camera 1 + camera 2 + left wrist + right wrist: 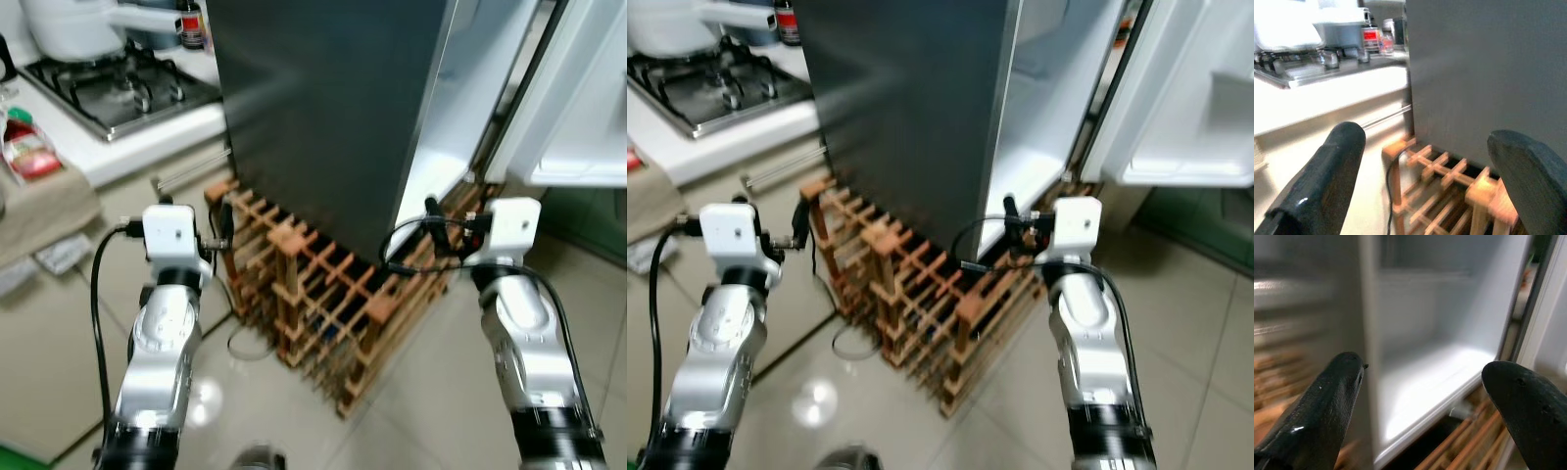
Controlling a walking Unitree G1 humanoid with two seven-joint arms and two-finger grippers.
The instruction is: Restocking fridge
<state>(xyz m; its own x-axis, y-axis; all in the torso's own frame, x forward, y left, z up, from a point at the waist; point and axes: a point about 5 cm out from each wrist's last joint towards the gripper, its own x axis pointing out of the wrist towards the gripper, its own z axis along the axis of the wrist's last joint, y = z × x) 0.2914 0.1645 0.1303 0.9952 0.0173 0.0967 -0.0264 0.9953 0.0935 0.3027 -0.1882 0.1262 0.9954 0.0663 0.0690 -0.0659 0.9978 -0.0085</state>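
Kitchen floor tiles frame the open fridge (pixel 431 147), its white interior lying ahead and right of the robot, nearer the right gripper (pixel 1425 396) than the left gripper (pixel 1420 166); both spread, both empty.

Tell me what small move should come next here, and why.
Probably turn toward the counter on the robot's left to fetch something. Both grippers, left and right, are open and hold nothing, while the fridge door already stands open onto a bare white compartment. A packet lies on that side; what it is can't be told.
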